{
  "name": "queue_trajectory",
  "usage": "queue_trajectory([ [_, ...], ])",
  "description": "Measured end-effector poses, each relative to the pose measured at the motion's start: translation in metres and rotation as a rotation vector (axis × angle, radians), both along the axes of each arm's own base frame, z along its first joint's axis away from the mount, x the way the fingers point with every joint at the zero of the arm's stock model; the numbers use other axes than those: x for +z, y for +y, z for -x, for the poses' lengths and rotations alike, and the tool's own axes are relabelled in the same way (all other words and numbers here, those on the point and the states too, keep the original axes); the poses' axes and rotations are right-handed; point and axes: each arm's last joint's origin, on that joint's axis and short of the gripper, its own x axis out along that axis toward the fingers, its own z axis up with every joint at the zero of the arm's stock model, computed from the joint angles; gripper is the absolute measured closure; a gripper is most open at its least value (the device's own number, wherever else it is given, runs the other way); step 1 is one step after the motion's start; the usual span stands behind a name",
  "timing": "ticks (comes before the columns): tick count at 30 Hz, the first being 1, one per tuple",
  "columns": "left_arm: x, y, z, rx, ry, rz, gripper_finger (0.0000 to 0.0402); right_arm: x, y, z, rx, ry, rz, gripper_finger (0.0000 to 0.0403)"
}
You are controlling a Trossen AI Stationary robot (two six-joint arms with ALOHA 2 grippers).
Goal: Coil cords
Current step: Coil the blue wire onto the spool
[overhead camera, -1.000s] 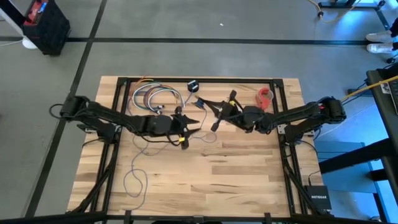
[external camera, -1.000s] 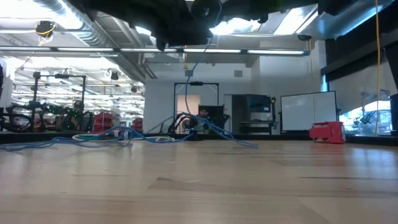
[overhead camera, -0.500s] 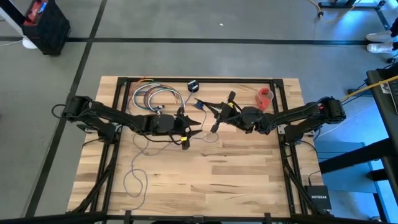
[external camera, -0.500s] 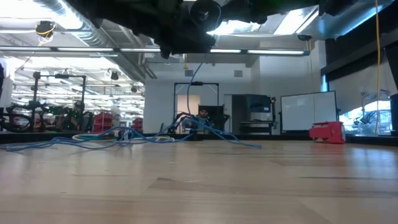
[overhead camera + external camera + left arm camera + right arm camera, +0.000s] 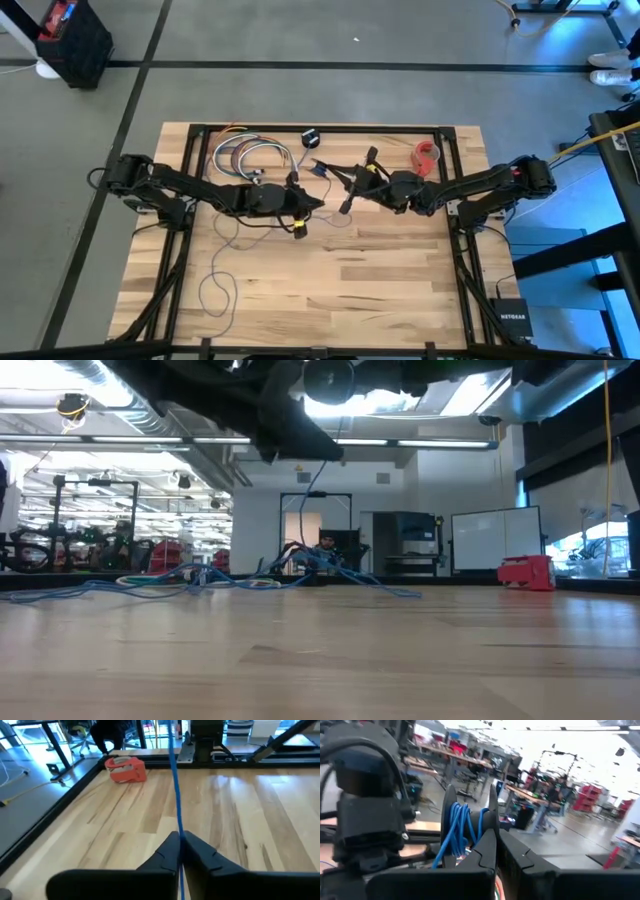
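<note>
The cord is a thin blue cable. Part of it lies in slack loops on the table's near left [image 5: 215,288], and part is wound in several turns on a black disc-like spool [image 5: 466,827]. My right gripper [image 5: 357,183] is shut on that spool, above the table's middle. Just to its left, my left gripper [image 5: 316,203] is shut on the cord [image 5: 173,785], which runs from its fingers toward the right arm. In the low view the spool [image 5: 329,378] hangs high, and the cord [image 5: 313,480] drops from it to the table. My left gripper pinches the thin blue cord [image 5: 176,831] between its two fingertips. The fingers lie about level, coming from the table's left, and the cord runs out ahead along them in a slightly bowed line, clear of the table. My right gripper holds the black spool by its rim [image 5: 489,822], beside the wound blue turns, between its two shut fingers [image 5: 520,857]. It reaches in from the table's right. The spool is lifted clear of the table, its wound turns facing the wrist camera.
A bundle of multicoloured looped wires [image 5: 250,155] and a small separate black disc [image 5: 311,137] lie at the far left of centre. A red tape dispenser [image 5: 427,154] sits at the far right. The near half of the table is bare wood apart from the cord loops.
My left gripper has shut on the cord, which it stood open around a second ago, and has edged toward the right arm. The spool in my right gripper has shifted slightly, and the cord between the two grippers still bows slightly.
</note>
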Motion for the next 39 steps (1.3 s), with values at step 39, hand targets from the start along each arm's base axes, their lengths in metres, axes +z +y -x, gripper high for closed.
queue_trajectory([
  [39, 0.049, 0.016, 0.099, 0.196, 0.295, -0.039, 0.0382, 0.001, 0.015, 0.002, 0.098, 0.020, -0.001, 0.0393],
])
